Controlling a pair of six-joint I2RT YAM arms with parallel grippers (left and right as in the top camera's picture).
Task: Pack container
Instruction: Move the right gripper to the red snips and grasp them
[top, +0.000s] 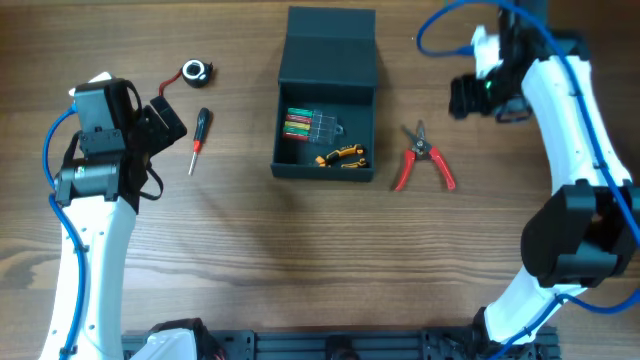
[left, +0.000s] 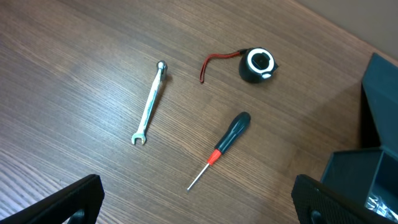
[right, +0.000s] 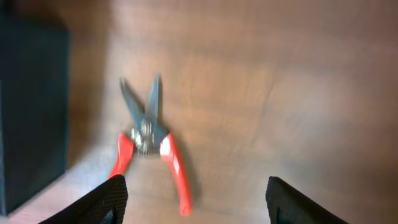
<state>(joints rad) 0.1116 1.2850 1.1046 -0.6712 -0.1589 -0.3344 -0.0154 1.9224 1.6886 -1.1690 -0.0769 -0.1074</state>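
The dark teal-black container (top: 325, 160) stands open at the table's middle, its lid (top: 330, 50) flapped back. Inside lie colourful screwdriver bits in a clear case (top: 310, 125) and an orange-black tool (top: 342, 157). A red-handled pair of snips (top: 424, 158) lies right of it and shows in the right wrist view (right: 149, 143). A black-and-red screwdriver (top: 198, 137), a black tape measure (top: 196, 71) and a silver wrench (left: 150, 102) lie left. My left gripper (left: 198, 202) is open above the wood near the screwdriver (left: 221, 148). My right gripper (right: 196, 202) is open above the snips.
The container's corner (left: 367, 168) shows at the right edge of the left wrist view. The tape measure (left: 257, 65) has a red strap. The container's side (right: 31, 112) is at the left of the right wrist view. Blue cables run along both arms.
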